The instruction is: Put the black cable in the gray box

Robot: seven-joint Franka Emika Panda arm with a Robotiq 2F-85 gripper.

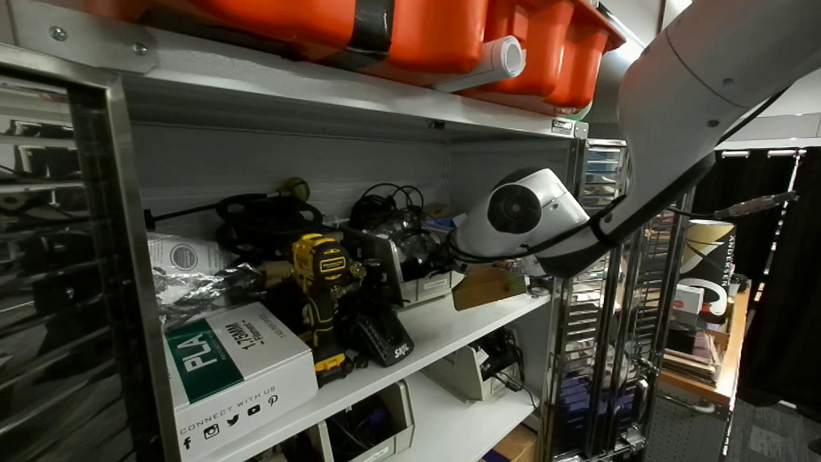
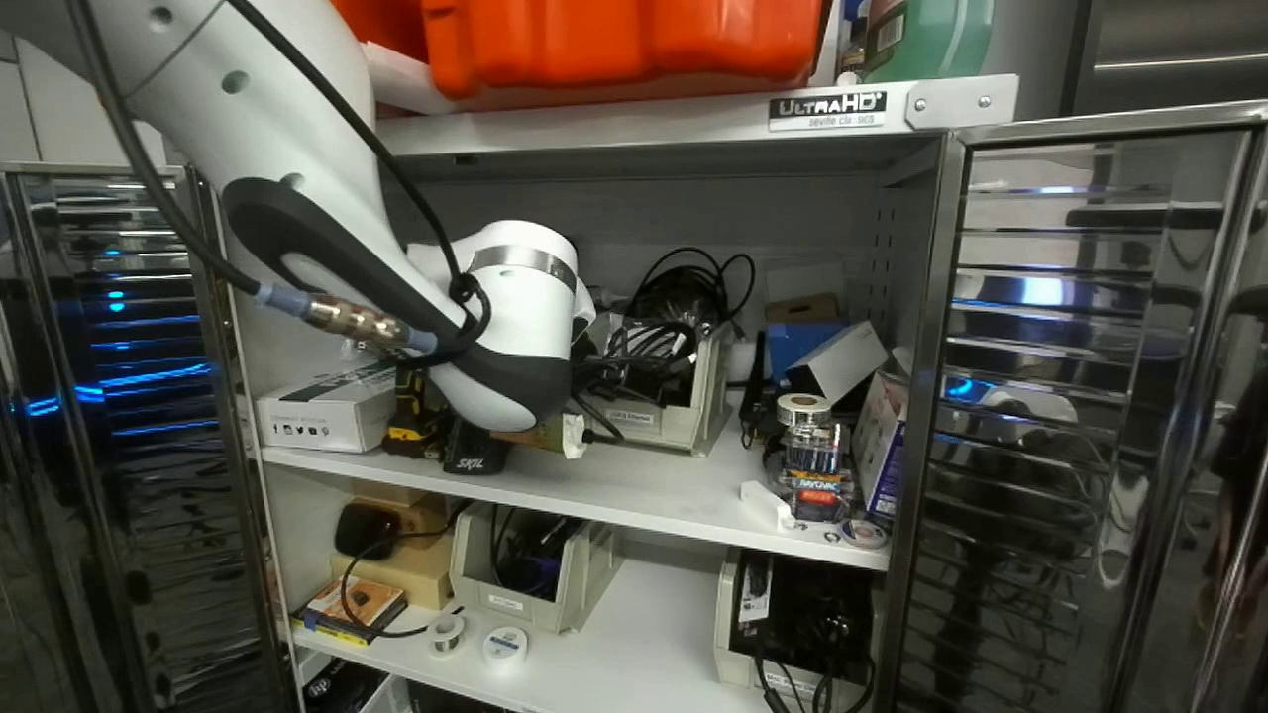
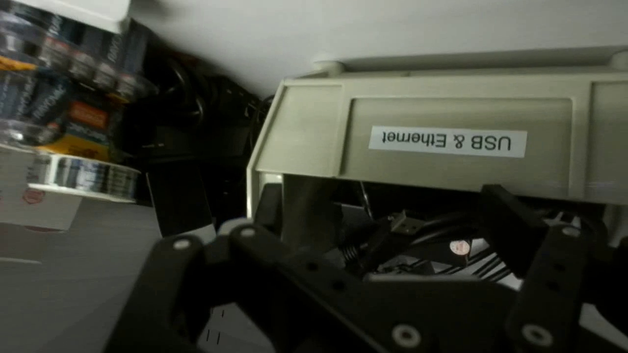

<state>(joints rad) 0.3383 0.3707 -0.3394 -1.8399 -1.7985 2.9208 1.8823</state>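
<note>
The gray box (image 3: 304, 132), labelled "USB & Ethernet", fills the upper right of the wrist view. It stands on the middle shelf in both exterior views (image 1: 424, 292) (image 2: 684, 428). Several black cables lie in it, one with a USB plug (image 3: 407, 224). Black cables also heap above its rim (image 2: 649, 342). Which one is the task's black cable I cannot tell. My gripper (image 3: 390, 215) is open, its fingertips apart at the box's opening, with cables visible between them. No cable is seen gripped. In both exterior views the arm's wrist hides most of the gripper.
A yellow drill (image 1: 324, 276), a black SKIL charger (image 1: 381, 337) and a white PLA box (image 1: 240, 369) share the shelf. A battery pack (image 2: 817, 490) stands at the other end. The cabinet top (image 2: 634, 134) overhangs the arm; open doors (image 2: 1100, 416) flank it. More bins (image 2: 530, 604) sit below.
</note>
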